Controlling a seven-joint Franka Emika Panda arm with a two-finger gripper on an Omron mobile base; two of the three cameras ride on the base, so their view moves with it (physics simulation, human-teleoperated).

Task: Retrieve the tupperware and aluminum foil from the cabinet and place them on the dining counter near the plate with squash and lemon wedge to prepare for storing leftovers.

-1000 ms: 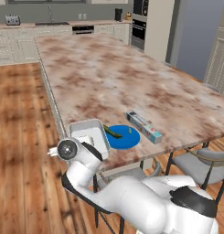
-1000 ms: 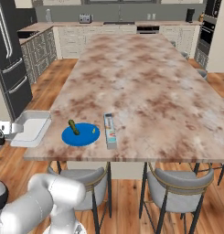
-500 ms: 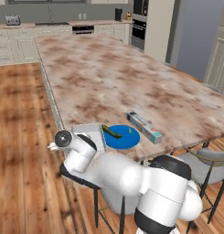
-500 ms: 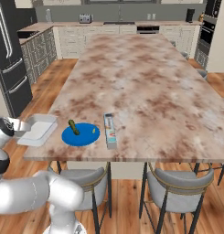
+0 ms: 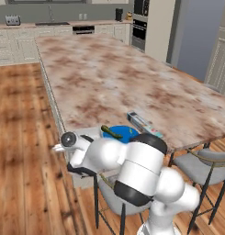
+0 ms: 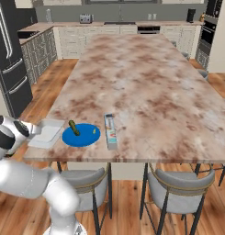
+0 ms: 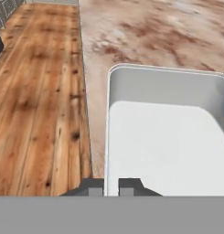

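Left base view: the dining counter (image 5: 132,78) runs long and away, its top mottled brown and cream. Near its near edge lies the bright blue plate (image 5: 122,134) with a dark green piece of food on it, and just to the right the aluminum foil (image 5: 142,123) — a slim whitish box lying on the top. The white arm crosses in front of the counter's near left corner, so the tupperware cannot be made out here.

Right base view: the tupperware (image 6: 46,133) is a shallow, pale grey, translucent tray with a flared rim, lying at the counter's near left corner, just left of the plate (image 6: 81,135). The foil box (image 6: 110,131) lies just right of the plate, its long side pointing away. The arm's hand is at the tray's left end, off the counter's edge.

Hand view: the tupperware (image 7: 168,137) is seen from close by — rounded corners, pale inner floor, raised wall — over the counter's edge, with wooden floor (image 7: 38,91) to the left. The gripper (image 7: 111,186) is clenched on the tray's left rim, the two dark fingertips (image 7: 96,186) nearly together with the thin wall between them.
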